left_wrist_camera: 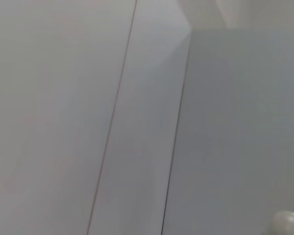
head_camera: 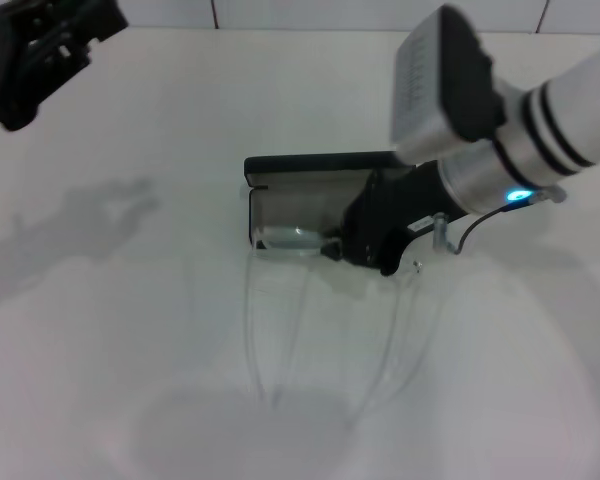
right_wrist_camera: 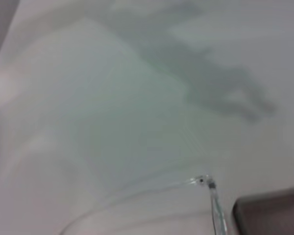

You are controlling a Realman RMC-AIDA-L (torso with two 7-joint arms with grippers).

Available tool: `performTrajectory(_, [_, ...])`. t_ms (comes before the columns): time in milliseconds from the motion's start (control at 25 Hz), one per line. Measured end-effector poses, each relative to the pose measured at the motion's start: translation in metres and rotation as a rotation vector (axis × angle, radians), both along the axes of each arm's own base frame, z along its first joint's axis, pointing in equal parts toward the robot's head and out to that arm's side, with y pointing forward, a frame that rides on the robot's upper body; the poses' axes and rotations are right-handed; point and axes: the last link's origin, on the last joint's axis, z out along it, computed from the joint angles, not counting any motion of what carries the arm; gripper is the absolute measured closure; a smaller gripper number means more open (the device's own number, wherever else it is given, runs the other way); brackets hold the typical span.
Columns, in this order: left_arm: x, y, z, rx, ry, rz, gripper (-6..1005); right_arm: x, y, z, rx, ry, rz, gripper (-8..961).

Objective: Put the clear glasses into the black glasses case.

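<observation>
Two clear temple arms trail toward the near edge of the white bench (head_camera: 100, 330), still unfolded. Glasses (head_camera: 290, 240) front sits at the case's near rim, lenses half over the grey lining, temples hanging outside. Right gripper (head_camera: 365, 245) is low over the right end of the frame; its fingers are nearly closed, and they grip the frame. Case (head_camera: 310, 190) lies open beyond, lid raised at the back. Left gripper (head_camera: 35, 50) is moving high at far left, fingers unclear. Step looks like seating the glasses; next likely needs temples folded or pushed inside.
</observation>
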Motion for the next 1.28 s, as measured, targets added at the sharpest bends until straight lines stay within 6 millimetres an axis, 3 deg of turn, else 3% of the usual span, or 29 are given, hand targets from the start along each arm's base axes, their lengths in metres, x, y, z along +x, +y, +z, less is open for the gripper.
performTrajectory(320, [0.011,-0.01,-0.004,-0.045,-0.029,-0.097,747,0.011,-0.027,0.069,0.11,0.43,0.014,883])
performTrajectory(440, [0.02,-0.013,-0.009,-0.082,-0.049,-0.147,747,0.018,-0.032,0.086,0.099,0.614,0.016,883])
performTrajectory(760, [0.043,-0.018,-0.032,-0.227,-0.044,-0.279,847,0.035,-0.028,0.084,0.062,0.899,-0.018,883])
performTrajectory(1280, [0.049,-0.014,-0.051,-0.318,-0.046,-0.3,840,0.023,-0.025,0.075,-0.002,0.938,0.004,884])
